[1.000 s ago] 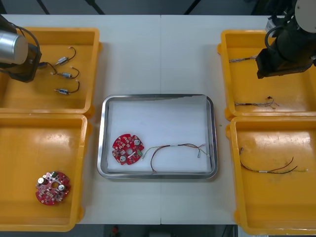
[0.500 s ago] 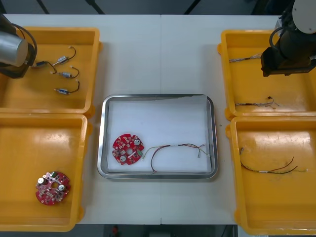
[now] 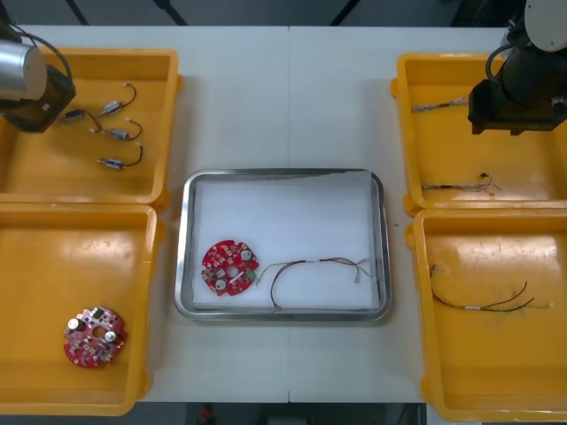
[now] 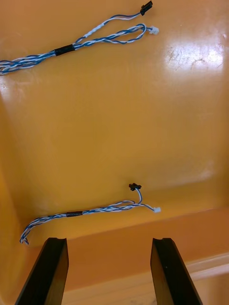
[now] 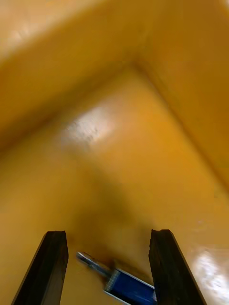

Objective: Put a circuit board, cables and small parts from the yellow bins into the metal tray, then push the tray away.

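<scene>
The twisted cable (image 4: 90,209) is a thin blue-and-white pair, limp and very light. It lies flat on the floor of the upper-right bin (image 3: 403,133), near that bin's lower wall in the front view. We judge it will sag and trail from wherever it is pinched, and its small end plugs look easy to snag. We would take it at the dark band partway along, where the strands are bound. It hugs the floor, so the fingers must come right down around it. The right tool (image 4: 108,245) hangs over it, fingers wide apart with nothing between them and the cable just beyond their tips. A second cable (image 4: 71,47) lies farther off in the same bin.

At the upper left of the front view, a small part (image 5: 129,283) with a blue body and a metal end lies on the floor of the upper-left bin (image 3: 168,133). It sits between the fingers of the left tool (image 5: 107,236), which are likewise spread wide and empty. We judge it rigid, light and apt to roll or slip, so a pinch across the body seems safest. Other parts (image 3: 120,135) lie to its right.

In the middle of the surface (image 3: 288,106), the tray (image 3: 184,248) holds a board (image 3: 229,266) at its lower left, with a coloured cable (image 3: 319,266) beside it.
</scene>
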`<state>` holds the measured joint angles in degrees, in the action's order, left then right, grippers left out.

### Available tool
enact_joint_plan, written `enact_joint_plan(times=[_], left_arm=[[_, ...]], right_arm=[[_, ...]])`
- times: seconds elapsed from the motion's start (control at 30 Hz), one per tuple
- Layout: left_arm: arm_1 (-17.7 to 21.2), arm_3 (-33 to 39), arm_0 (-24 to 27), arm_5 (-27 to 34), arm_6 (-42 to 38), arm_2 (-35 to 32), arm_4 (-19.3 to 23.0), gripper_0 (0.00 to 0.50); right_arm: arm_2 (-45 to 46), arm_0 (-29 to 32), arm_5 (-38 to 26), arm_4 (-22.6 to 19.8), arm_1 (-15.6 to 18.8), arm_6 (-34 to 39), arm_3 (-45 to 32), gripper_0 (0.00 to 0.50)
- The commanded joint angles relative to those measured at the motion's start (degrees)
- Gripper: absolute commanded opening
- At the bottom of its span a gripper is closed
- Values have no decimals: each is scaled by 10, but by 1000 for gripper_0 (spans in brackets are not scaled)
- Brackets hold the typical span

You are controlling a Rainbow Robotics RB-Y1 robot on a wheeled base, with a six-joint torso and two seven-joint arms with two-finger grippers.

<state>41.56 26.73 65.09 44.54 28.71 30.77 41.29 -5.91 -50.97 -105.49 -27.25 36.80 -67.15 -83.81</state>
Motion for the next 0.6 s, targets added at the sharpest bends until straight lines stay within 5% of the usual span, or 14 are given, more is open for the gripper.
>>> enact_joint_plan(times=[0.03, 0.27, 0.6], left_arm=[[-13, 3, 36, -5, -59, -14, 30, 500], [-23, -2, 36, -5, -77, -14, 31, 500], [-29, -27, 36, -5, -120, -14, 62, 500]], right_arm=[[20, -1, -9, 10, -9, 38, 3, 500], [22, 0, -9, 13, -13, 40, 13, 500], [21, 27, 39, -84, 33, -67, 13, 500]])
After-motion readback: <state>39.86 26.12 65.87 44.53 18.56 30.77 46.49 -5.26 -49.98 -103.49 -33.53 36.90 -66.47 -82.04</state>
